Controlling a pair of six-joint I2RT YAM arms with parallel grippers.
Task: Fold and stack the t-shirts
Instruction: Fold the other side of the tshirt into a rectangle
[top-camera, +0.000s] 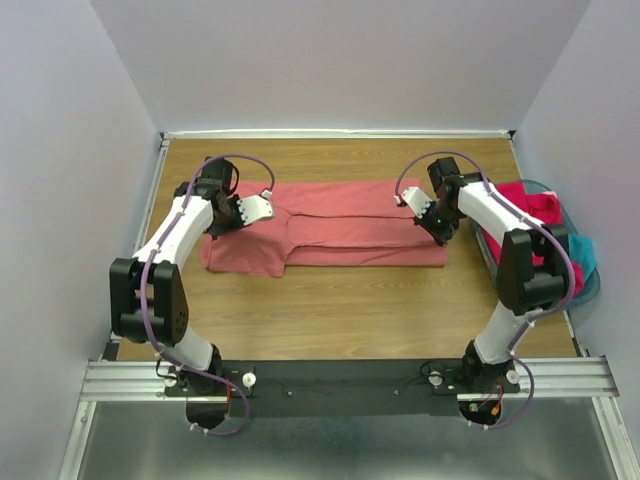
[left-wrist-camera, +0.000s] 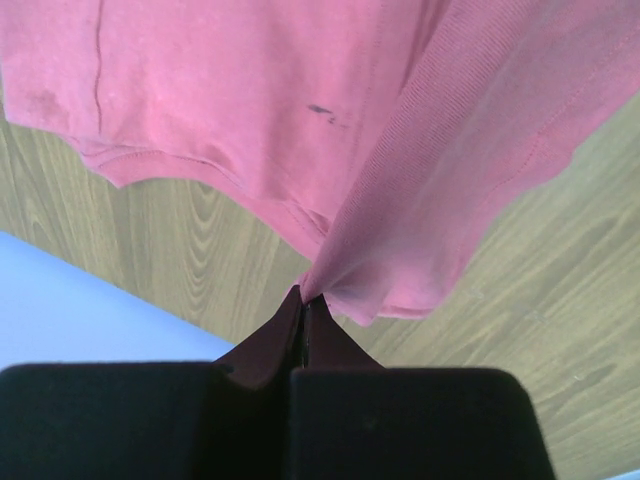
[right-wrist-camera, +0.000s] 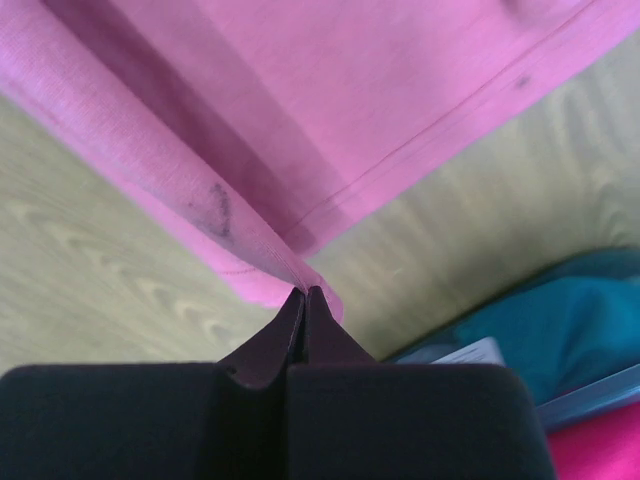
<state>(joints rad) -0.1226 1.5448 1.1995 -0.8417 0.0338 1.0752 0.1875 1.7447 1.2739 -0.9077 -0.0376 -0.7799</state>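
Near edge of the wooden surface (top-camera: 340, 310): my two arms reach fwd over it. My left pincer (left-wrist-camera: 303, 300) is clamped tight on a pinch of the salmon-pink t-shirt (top-camera: 350, 228) at its left end, and the cloth rises in a ridge to the tips. My right pincer (right-wrist-camera: 305, 295), likewise closed, nips the shirt's stitched edge at the right end. The shirt lies lengthwise across mid-surface btwn both pincers, creases running along it, one sleeve spread at lower left. Farther right, at the surface's edge, a teal basket (top-camera: 598, 285) holds a magenta-red t-shirt (top-camera: 528, 203) w/ a teal t-shirt (top-camera: 585, 255) beside it.
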